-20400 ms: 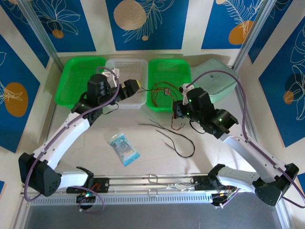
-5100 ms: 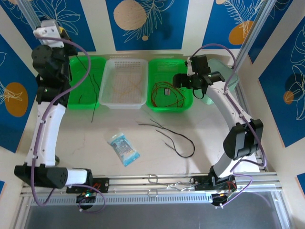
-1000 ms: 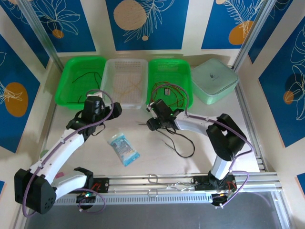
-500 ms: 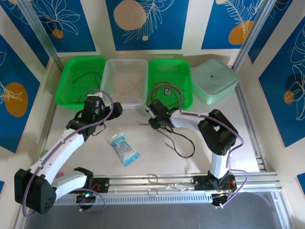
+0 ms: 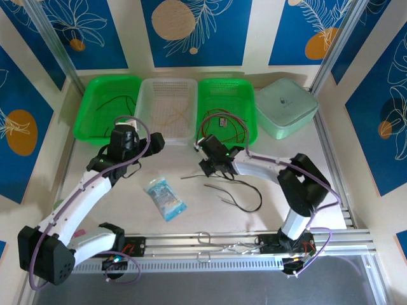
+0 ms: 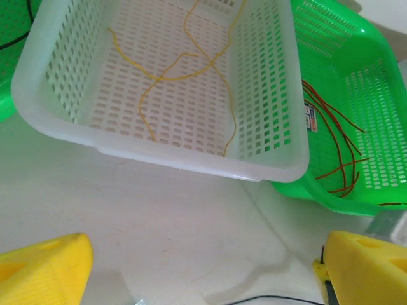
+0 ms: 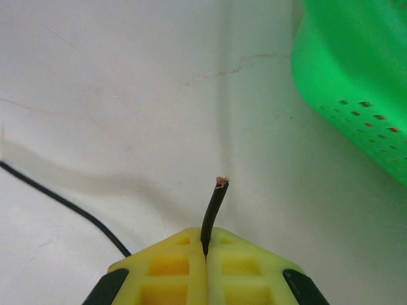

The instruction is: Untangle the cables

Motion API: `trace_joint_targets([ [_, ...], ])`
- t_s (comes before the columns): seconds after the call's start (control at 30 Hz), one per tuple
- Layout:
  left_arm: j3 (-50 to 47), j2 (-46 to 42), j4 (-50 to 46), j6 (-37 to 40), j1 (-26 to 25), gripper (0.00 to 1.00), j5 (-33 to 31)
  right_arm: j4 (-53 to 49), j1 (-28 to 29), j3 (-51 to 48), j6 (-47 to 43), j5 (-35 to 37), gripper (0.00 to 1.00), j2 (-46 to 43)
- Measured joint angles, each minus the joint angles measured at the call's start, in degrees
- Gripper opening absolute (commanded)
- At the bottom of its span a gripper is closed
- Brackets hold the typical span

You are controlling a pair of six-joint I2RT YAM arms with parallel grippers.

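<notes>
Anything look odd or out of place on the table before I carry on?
A blue-and-clear plastic packet lies on the table; it is no cable. The dark cable pinched in the right pincer shows a bare, frayed tip. Nothing else stands out.

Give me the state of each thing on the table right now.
Left claw, open, empty.
Right claw, shut on thin black cable.
White perforated plastic basket, holding pale yellow wires.
Right green plastic basket, holding red wires.
Left green plastic basket, holding black wire.
Mint-green lidded box, closed.
</notes>
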Motion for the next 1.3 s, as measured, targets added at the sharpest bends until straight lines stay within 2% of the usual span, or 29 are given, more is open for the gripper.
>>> trace_joint_targets([
  [0.2,3.85,1.64,0.48,0.02,0.0,0.92,3.21,-0.42,0.59,-1.05,1.6,1.01,0.0,-11.34],
  [0.37,9.31,4.46,1.68,0.0,-0.11,0.93,7.54,0.74,0.39,-0.17,2.67,3.08,0.0,-17.46],
  [0.5,13.03,6.36,4.55,-0.07,-0.5,0.93,11.56,1.05,-1.29,3.5,4.07,2.99,0.0,-17.64],
  [0.7,13.49,6.54,9.99,-2.86,-0.79,0.95,15.52,1.29,-5.75,9.44,9.16,2.62,0.0,-17.25],
  [0.83,13.4,6.51,12.74,-4.59,-2.67,0.97,15.61,0.63,-6.88,13.05,11.65,2.99,0.0,-15.63],
  [1.07,10.51,6.29,18.1,-7.34,-7.02,0.97,15.19,-0.02,-7.74,13.25,14.53,2.8,0.0,-14.78],
  [1.3,8.96,9.29,22.95,-8.59,-11.67,0.97,11.96,-0.07,-8.72,13.31,16.65,2.32,0.0,-14.78],
])
